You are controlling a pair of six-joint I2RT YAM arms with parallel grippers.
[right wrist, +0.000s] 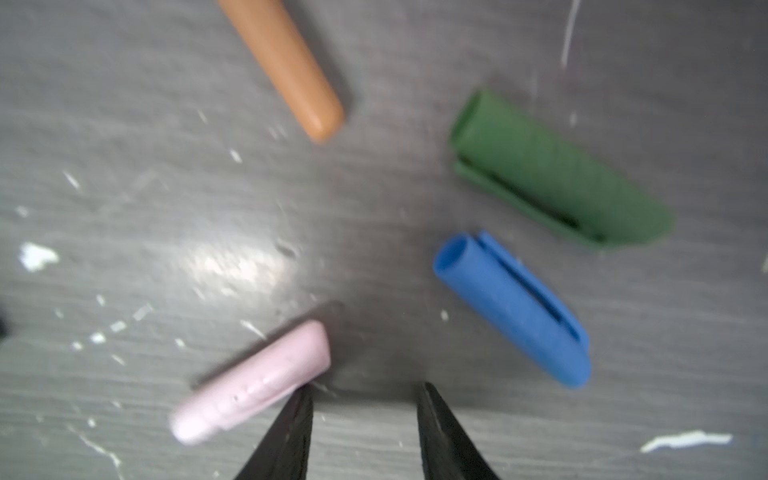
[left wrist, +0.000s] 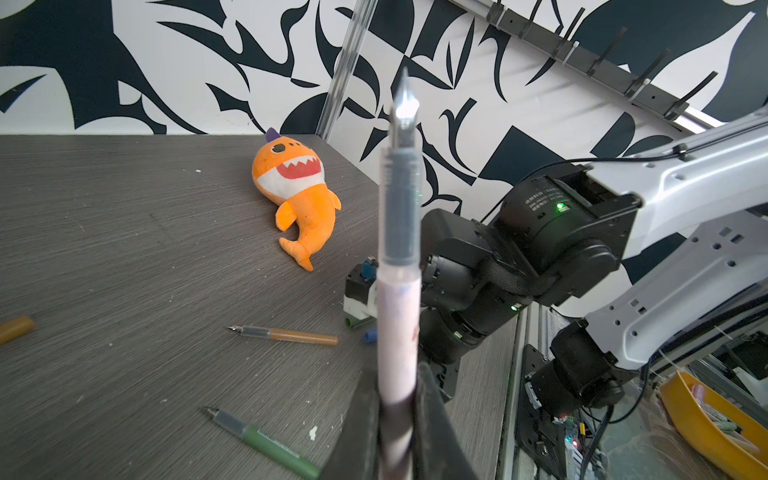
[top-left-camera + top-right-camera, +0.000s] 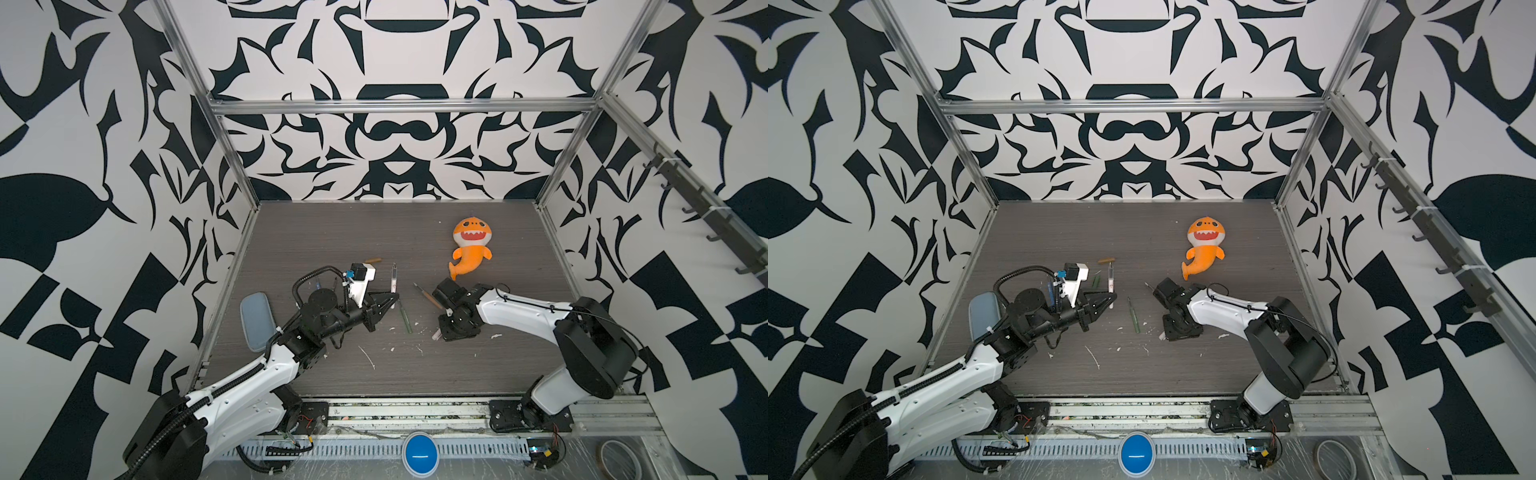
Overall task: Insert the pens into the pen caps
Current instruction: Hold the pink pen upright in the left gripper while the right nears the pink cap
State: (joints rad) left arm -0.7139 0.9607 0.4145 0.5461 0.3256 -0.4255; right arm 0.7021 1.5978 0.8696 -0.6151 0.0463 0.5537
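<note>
Left gripper (image 2: 397,376) clamps a pink pen (image 2: 397,316) by its barrel. Right gripper (image 1: 365,386) hangs, fingers parted and empty, just beside a pink cap (image 1: 253,382).

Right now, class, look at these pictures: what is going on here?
The left gripper is shut on a pale pink pen, nib bare. The right gripper hangs open low over the table, beside the pale pink cap, with a blue cap and a green cap nearby. A green pen and an orange-brown pen lie uncapped on the table.
</note>
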